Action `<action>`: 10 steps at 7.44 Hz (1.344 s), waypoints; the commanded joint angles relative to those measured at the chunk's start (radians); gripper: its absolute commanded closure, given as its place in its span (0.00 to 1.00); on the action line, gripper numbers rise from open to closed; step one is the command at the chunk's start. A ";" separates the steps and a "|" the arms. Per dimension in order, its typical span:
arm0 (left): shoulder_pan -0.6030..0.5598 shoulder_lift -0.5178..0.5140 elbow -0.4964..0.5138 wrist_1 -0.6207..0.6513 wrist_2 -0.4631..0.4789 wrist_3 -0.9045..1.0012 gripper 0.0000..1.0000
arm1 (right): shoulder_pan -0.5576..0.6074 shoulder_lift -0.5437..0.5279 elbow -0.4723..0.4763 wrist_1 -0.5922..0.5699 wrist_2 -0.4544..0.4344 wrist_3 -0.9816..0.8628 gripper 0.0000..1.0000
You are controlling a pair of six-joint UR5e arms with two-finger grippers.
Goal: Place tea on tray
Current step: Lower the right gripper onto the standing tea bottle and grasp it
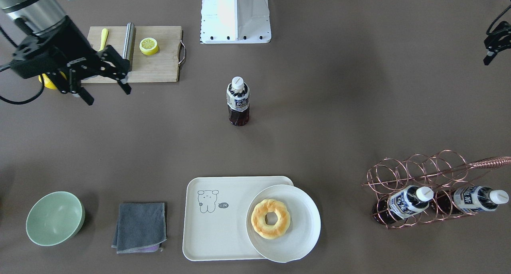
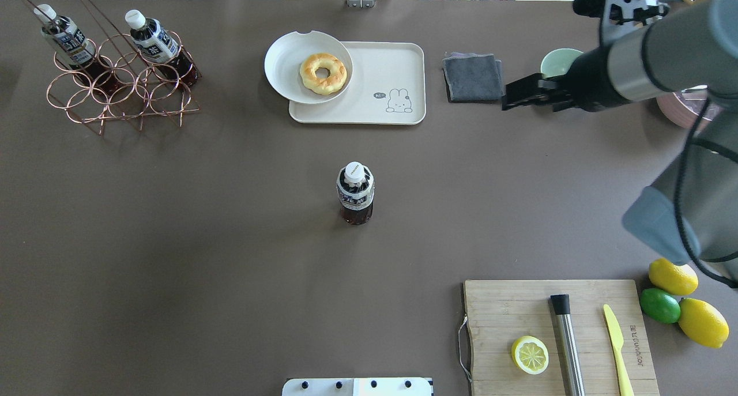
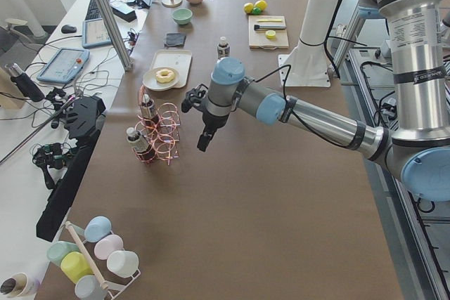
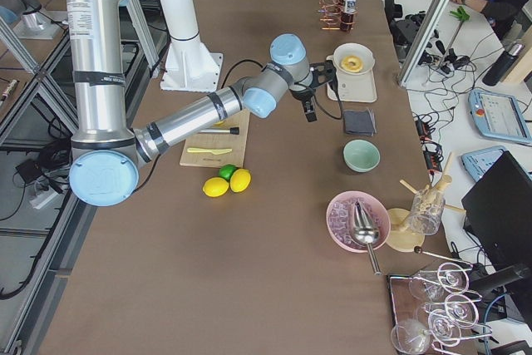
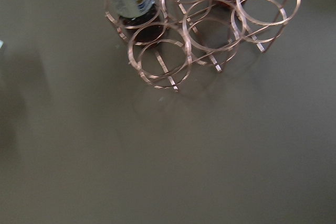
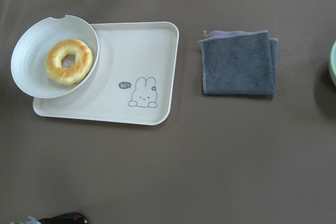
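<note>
Tea (image 1: 238,101), the small clear plastic bottle of dark brown liquid with white cap and white-and-blue label, stands upright and alone mid-surface (image 1: 339,118), well apart from the flat cream rectangular tray (image 1: 215,226) on the side far from the robot base. It's not on the tray yet, so the task looks unstarted; next step is approach and grasp. Right gripper (image 1: 107,91) is raised off the surface, fingers spread, nothing between them. Its wrist camera looks down on the tray and the folded grey cloth (image 1: 139,226), so it sits out toward that end, not lined up on the tea. Left gripper (image 1: 494,46) only clips the frame edge, hanging near the copper wire rack (image 1: 419,170) that holds two more alike bottles (image 1: 409,200) slotted in its rings; it's open. Round white plate (image 1: 307,234) with a glazed ring doughnut (image 1: 271,218) sits on the tray's end toward the robot's left and overhangs the rim. That leaves only the rabbit-drawing half bare. That's the drop zone, on the right arm's side, so the right arm seems the sensible pick. Bottle is tall and narrow, likely tippy: grip the body at the label, keep it vertical, set it down clear of the plate edge.
</note>
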 commanded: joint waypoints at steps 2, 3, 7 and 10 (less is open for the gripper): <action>-0.142 0.019 0.154 -0.003 -0.046 0.212 0.01 | -0.343 0.459 -0.015 -0.570 -0.334 0.217 0.00; -0.145 0.020 0.174 -0.017 -0.046 0.212 0.01 | -0.391 0.510 -0.062 -0.571 -0.382 0.254 0.00; -0.148 0.022 0.251 -0.089 -0.048 0.211 0.01 | -0.460 0.619 -0.234 -0.565 -0.448 0.311 0.01; -0.148 0.022 0.283 -0.092 -0.049 0.211 0.01 | -0.462 0.615 -0.358 -0.422 -0.488 0.296 0.10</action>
